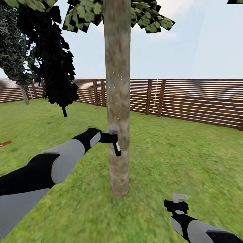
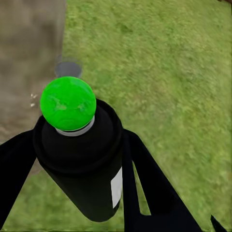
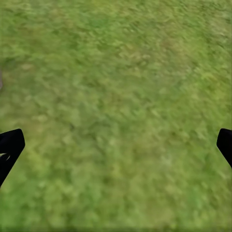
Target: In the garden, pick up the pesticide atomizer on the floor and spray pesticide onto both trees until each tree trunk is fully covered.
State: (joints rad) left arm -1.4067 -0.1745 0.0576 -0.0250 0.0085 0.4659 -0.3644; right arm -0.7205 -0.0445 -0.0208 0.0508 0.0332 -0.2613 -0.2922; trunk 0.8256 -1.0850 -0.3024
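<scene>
Left wrist view, left claw (image 2: 72, 159) clamping dark pesticide atomizer (image 2: 82, 164), green dot, white label.

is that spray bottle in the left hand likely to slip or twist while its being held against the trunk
Probably stiff: the spray bottle looks like a hard, smooth dark cylinder, so it won't squash. That rounded, glossy body could twist or slide between the left hand's thin fingers. It looks small and likely light, and in the head view it hangs tilted beside the tree trunk, so a bump there might turn it.

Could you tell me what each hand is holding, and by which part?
The left hand grips the spray bottle around its dark body; the right hand holds nothing.
</scene>
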